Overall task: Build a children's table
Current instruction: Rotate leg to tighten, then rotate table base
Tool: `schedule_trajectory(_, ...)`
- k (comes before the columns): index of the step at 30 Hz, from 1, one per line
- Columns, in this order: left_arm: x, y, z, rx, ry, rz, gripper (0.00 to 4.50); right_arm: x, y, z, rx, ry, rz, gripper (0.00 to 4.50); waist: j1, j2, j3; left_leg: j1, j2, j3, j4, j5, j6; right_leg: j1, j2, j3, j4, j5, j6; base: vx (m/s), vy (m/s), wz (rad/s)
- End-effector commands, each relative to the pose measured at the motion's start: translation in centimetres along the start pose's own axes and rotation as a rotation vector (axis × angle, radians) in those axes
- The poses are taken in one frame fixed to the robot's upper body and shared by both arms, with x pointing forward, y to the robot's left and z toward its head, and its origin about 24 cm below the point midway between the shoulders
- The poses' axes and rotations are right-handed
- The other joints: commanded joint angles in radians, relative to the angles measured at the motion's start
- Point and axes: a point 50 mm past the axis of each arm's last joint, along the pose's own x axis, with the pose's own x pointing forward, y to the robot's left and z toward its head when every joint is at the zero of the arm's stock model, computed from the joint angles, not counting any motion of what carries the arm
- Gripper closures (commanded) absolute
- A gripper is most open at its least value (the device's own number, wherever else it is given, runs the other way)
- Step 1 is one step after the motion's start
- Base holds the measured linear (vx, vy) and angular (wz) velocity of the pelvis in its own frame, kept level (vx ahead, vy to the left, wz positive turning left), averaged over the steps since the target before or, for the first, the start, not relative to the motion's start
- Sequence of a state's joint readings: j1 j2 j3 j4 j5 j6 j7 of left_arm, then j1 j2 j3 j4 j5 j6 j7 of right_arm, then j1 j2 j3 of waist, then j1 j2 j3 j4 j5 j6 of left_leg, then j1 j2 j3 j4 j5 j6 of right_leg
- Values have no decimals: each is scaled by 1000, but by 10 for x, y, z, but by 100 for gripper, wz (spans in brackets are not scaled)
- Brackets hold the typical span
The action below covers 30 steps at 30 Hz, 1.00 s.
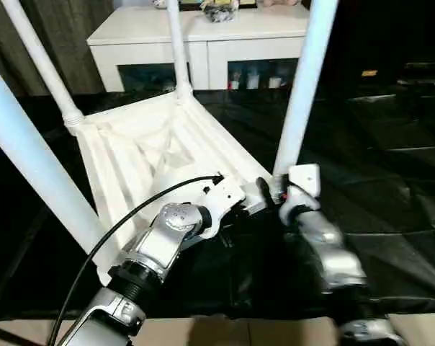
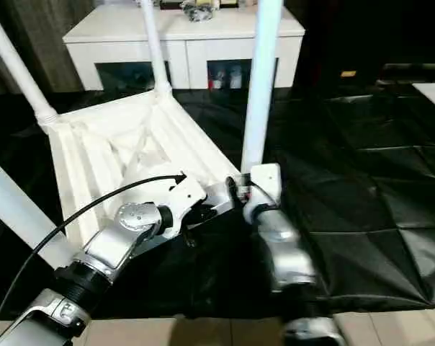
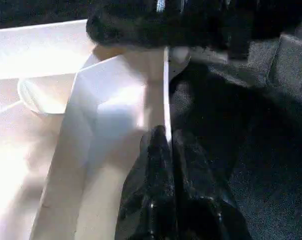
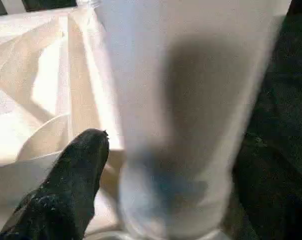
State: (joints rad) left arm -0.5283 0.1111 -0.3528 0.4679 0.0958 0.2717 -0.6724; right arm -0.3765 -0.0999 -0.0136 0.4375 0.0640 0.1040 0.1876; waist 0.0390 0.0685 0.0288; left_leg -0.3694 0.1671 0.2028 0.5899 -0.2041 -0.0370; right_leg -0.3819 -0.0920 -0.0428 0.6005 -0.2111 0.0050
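Black sheet underfoot, cabinet (image 1: pixel 203 43) behind. Tabletop (image 1: pixel 142 155) upside down, four legs up. Right gripper (image 4: pixel 156 165) jaws straddle near leg (image 1: pixel 304 94) at socket; grip unclear. Left gripper (image 3: pixel 166 165) jaws clenched, at rim. Judged step: seating last leg. Next: confirm seated, withdraw.

Tabletop (image 1: pixel 142 155) white, underside ribbed in a crossing lattice. Four legs (image 1: pixel 304 86) plain white. Floor covering (image 1: pixel 390 180) glossy black, creased in a square grid. Cabinet (image 1: pixel 203 36) white, with dark glass doors. Curtain (image 1: pixel 73 50) grey-brown. Forearms (image 1: pixel 156 245) silver, wrist housings white; left gripper (image 3: pixel 168 145) black fingers; right gripper (image 4: pixel 78 165) finger black. Cable (image 1: pixel 109 231) black.
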Motion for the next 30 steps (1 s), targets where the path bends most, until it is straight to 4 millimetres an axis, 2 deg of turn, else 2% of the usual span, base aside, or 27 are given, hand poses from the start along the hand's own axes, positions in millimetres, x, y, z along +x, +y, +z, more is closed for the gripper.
schedule_trajectory(1,1,-5,-13,-3,17,-21,450,-13,-16,7,6,-38,114,68,-3,-20,-38,17,61,-32,-86,-286,22,20,-53,41,-92,-226,-152,0,0,0)
schedule_trajectory(2,1,-5,-13,0,12,-19,450,-18,-18,6,4,-35,165,68,0,-21,-38,12,64,-32,-84,-256,37,23,-56,43,-88,-190,-159,0,0,0)
schedule_trajectory(3,1,-5,-13,0,12,-19,450,-18,-18,6,4,-35,165,68,-2,-23,-39,6,61,-34,-84,-241,47,31,-55,39,-85,-176,-164,0,0,0)
schedule_trajectory(5,0,-3,-11,7,-19,5,450,-35,-24,4,-28,-17,312,68,2,-18,-42,4,62,-33,-77,-211,83,32,-59,39,-84,-143,-179,0,0,0)
schedule_trajectory(8,-4,-1,-5,7,-94,18,450,-58,-31,-6,-89,56,470,68,4,-24,-42,-1,64,-33,-73,-186,111,37,-61,37,-82,-136,-194,0,0,0)
schedule_trajectory(9,-4,-1,-5,7,-99,18,450,-59,-31,-7,-93,61,479,68,2,-22,-39,-4,63,-33,-73,-189,118,36,-61,34,-87,-158,-198,0,0,0)
schedule_trajectory(12,-9,-1,-1,9,-148,17,450,-71,-36,-9,-91,92,548,68,-1,-22,-37,-4,62,-33,-71,-197,129,33,-63,34,-91,-232,-195,0,0,0)
schedule_trajectory(13,-11,-1,0,5,-161,11,406,-73,-35,-9,-87,94,573,67,-2,-21,-37,-4,63,-34,-72,-198,127,33,-63,34,-92,-247,-191,0,0,0)
schedule_trajectory(14,-17,-3,1,-6,-180,-5,395,-79,-32,-7,-84,100,631,67,-4,-20,-37,-5,64,-35,-73,-199,125,32,-61,33,-92,-264,-187,0,0,0)
schedule_trajectory(15,-17,-3,1,-6,-180,-5,395,-79,-32,-7,-84,100,631,67,-4,-24,-38,-5,64,-35,-72,-195,127,34,-62,32,-90,-255,-189,0,0,0)
schedule_trajectory(16,-21,-6,1,-19,-183,-28,392,-81,-29,-8,-81,105,658,67,-1,-16,-42,-3,71,-36,-71,-172,134,31,-63,34,-86,-218,-196,0,0,0)
schedule_trajectory(18,-27,-13,1,-32,-186,-68,370,-81,-24,-8,-91,106,676,67,-2,-19,-46,-1,71,-34,-68,-141,139,29,-57,32,-75,-138,-222,0,0,0)
schedule_trajectory(19,-30,-17,1,-41,-190,-88,359,-79,-22,-7,-89,99,674,67,2,-14,-53,1,74,-35,-61,-81,152,29,-56,31,-62,-40,-241,0,0,0)
schedule_trajectory(20,-31,-18,1,-43,-192,-94,353,-78,-21,-7,-88,96,673,67,1,-13,-58,-1,73,-36,-52,-3,179,29,-53,29,-49,79,-261,0,0,0)
schedule_trajectory(22,-40,-29,0,-64,-201,-149,340,-73,-13,-4,-72,70,672,67,4,-22,-61,-5,70,-36,-41,82,221,29,-54,27,-34,189,-285,0,0,0)
schedule_trajectory(23,-44,-33,0,-76,-204,-172,328,-72,-10,-3,-69,63,677,67,5,-22,-60,-7,70,-35,-37,106,244,27,-56,27,-31,207,-291,0,0,0)
schedule_trajectory(24,-48,-36,-1,-84,-206,-184,328,-70,-7,-3,-74,58,672,67,7,-24,-60,-5,71,-33,-33,108,252,22,-55,26,-31,196,-293,0,0,0)
schedule_trajectory(25,-52,-37,-1,-86,-206,-186,309,-69,-3,-2,-74,53,675,67,7,-24,-59,-7,72,-33,-34,104,250,23,-55,26,-29,183,-293,0,0,0)
schedule_trajectory(26,-56,-38,-1,-87,-207,-178,309,-66,2,-1,-77,43,675,67,6,-22,-53,-8,71,-32,-37,72,247,20,-54,25,-35,131,-285,0,0,0)
schedule_trajectory(28,-62,-38,-1,-89,-207,-158,297,-63,8,1,-79,24,673,67,6,-22,-45,-6,73,-30,-47,-20,206,19,-55,27,-46,11,-273,0,0,0)
schedule_trajectory(30,-66,-37,-1,-96,-207,-150,279,-59,14,4,-78,-1,664,67,8,-24,-36,5,74,-28,-62,-155,122,13,-52,32,-62,-136,-244,-26,0,1)
